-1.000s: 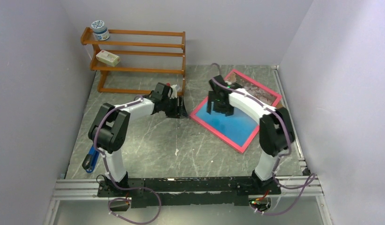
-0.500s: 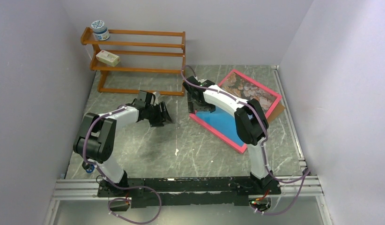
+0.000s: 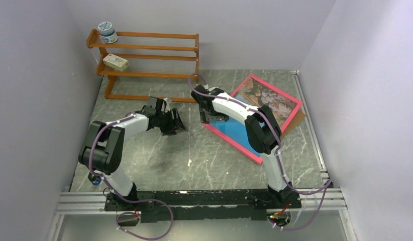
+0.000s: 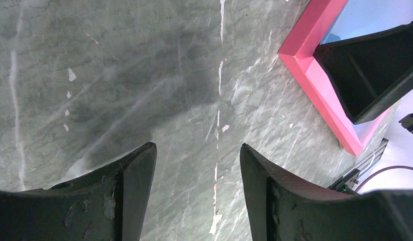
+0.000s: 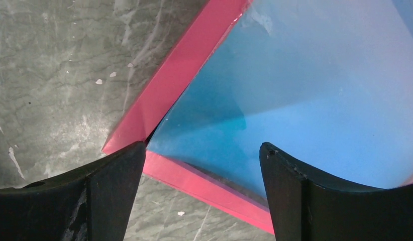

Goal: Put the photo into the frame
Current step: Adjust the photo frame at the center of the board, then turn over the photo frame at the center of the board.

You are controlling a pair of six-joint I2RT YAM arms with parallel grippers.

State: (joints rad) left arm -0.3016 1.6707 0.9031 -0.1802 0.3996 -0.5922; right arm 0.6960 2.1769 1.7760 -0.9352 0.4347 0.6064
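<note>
Both my pincers hang released, and the photo lies inside the frame on the right of the surface.

The grey marbled surface [image 3: 159,150] carries a wooden slatted rack [image 3: 144,55] at its far left. The pink frame [image 3: 231,143] lies flat and skewed at the far right. Within its border the photo [image 3: 272,100] faces up, rocks at the far end and blue toward me. A brown sheet [image 3: 301,116] peeks out at the frame's right corner. My right pincer [image 5: 202,150] hovers over the frame's left corner with its fingers spread wide, gripping nothing. My left pincer [image 4: 198,150] is just as slack, parted over bare surface near that same corner. On the rack, a small patterned jar [image 3: 107,32] stands on the top shelf and a pale box [image 3: 115,62] lies one shelf below.
</note>
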